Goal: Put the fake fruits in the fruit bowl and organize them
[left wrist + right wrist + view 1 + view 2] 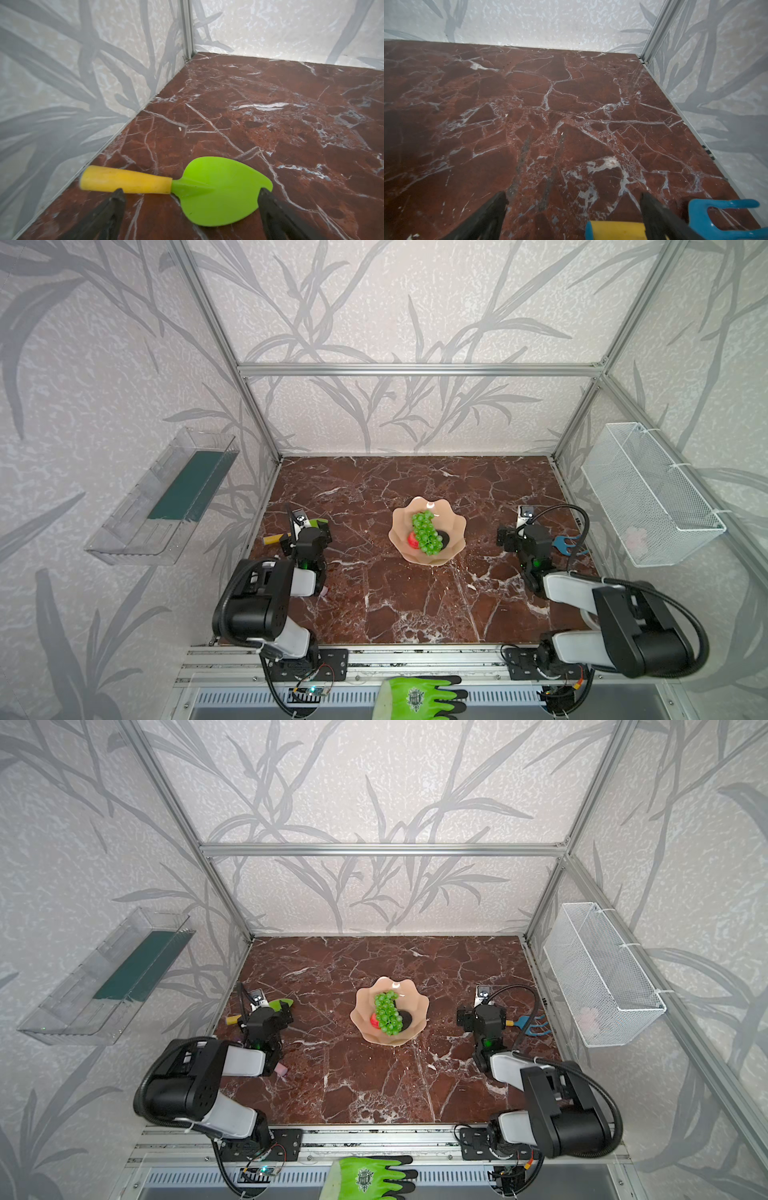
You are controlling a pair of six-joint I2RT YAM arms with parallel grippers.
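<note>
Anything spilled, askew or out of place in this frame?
Nothing spilled: grapes, apple and an avocado sit inside the fruit bowl. Oddities: a toy spade and a blue rake lie loose on the table, and a green glove rests on the front rail.

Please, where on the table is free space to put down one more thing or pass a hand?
Free: the wide strip between bowl and back wall, and the near middle between bowl and front rail. Crowded: left edge, with spade and pink cylinder by the left arm; right edge, with rake by the right arm.
</note>
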